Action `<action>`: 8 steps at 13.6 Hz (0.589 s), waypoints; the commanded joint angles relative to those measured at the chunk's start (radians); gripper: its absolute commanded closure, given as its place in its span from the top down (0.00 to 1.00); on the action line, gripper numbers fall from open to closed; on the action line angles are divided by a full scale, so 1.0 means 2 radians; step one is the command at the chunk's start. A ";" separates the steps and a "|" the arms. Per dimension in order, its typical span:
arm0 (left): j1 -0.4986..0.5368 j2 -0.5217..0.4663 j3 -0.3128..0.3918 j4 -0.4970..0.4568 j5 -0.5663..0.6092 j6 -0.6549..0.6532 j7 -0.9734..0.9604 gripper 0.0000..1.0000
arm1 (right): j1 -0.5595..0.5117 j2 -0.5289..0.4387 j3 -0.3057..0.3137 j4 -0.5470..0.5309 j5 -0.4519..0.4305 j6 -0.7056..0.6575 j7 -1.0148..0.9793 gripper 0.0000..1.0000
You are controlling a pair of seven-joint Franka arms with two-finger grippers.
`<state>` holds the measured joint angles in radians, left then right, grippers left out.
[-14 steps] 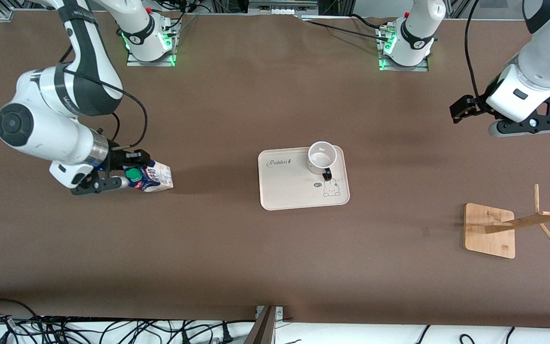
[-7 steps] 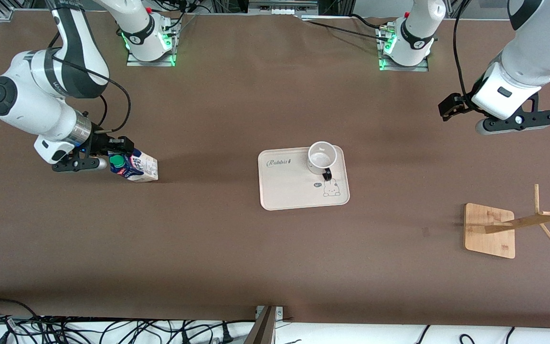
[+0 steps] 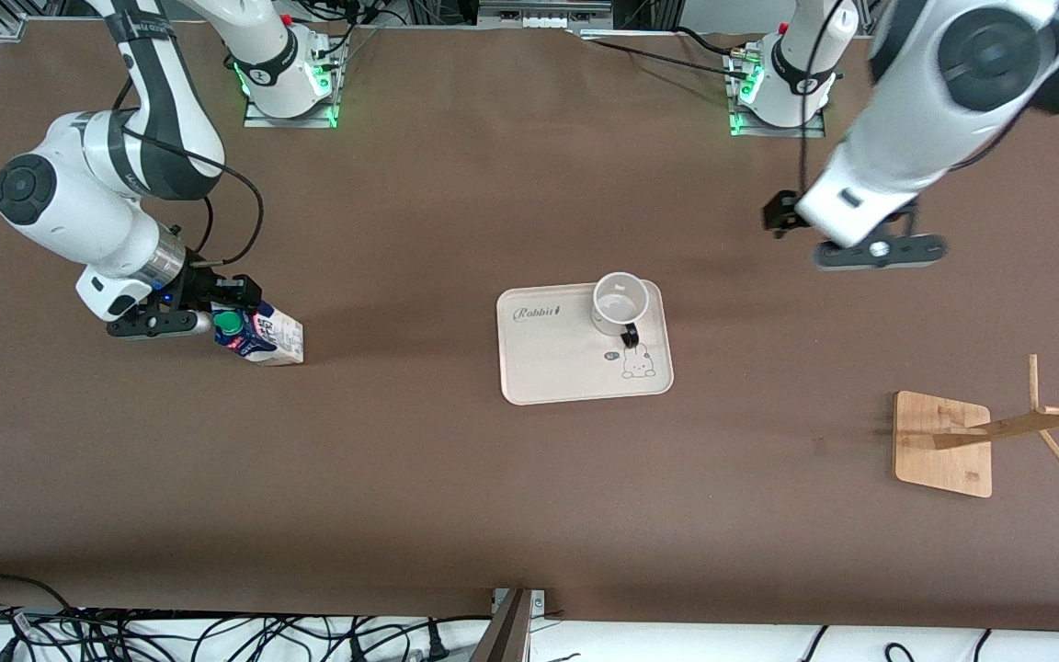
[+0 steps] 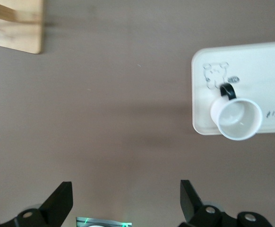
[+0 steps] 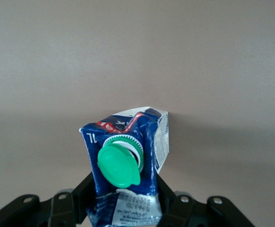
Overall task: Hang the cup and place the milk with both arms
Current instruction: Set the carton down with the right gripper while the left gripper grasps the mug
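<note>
The milk (image 3: 258, 336) is a dark-blue and white carton with a green cap, held tilted near the right arm's end of the table. My right gripper (image 3: 217, 322) is shut on its top, and the right wrist view shows the carton (image 5: 128, 156) between the fingers of the gripper (image 5: 123, 203). I cannot tell whether it touches the table. The white cup (image 3: 620, 303) stands upright on the cream tray (image 3: 548, 368), its black handle toward the front camera. My left gripper (image 3: 860, 250) is open and empty over bare table between the tray and the left arm's base. Its wrist view shows the gripper (image 4: 125, 201) and the cup (image 4: 236, 119).
A wooden cup rack (image 3: 943, 446) with slanted pegs stands near the left arm's end, nearer the front camera than the tray. Its base shows in the left wrist view (image 4: 14, 28). The tray (image 4: 270, 66) has a rabbit drawing. Cables lie along the front edge.
The left arm has swung from the table's end toward the tray. The right gripper has carried the milk toward the right arm's end of the table.
</note>
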<state>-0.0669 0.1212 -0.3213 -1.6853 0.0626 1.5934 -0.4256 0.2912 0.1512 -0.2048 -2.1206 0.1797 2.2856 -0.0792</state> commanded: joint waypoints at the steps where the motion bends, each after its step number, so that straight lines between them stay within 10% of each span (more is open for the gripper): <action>1: -0.022 0.073 -0.023 0.017 0.003 0.064 -0.100 1.00 | 0.003 0.004 -0.003 -0.005 0.001 0.011 -0.007 0.52; 3: -0.059 0.124 -0.022 0.017 0.022 0.135 -0.218 1.00 | 0.003 0.009 -0.003 -0.005 0.001 0.011 -0.008 0.61; 6: -0.109 0.173 -0.021 0.014 0.034 0.203 -0.334 1.00 | 0.002 0.009 -0.004 0.003 0.001 0.007 -0.007 1.00; 8: -0.125 0.204 -0.021 0.009 0.046 0.263 -0.359 1.00 | 0.002 0.005 -0.004 0.016 0.000 -0.008 -0.007 1.00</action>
<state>-0.2866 0.4823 -0.3662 -1.6859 0.1097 2.0521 -1.0771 0.2913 0.1723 -0.2067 -2.1124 0.1797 2.2946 -0.0798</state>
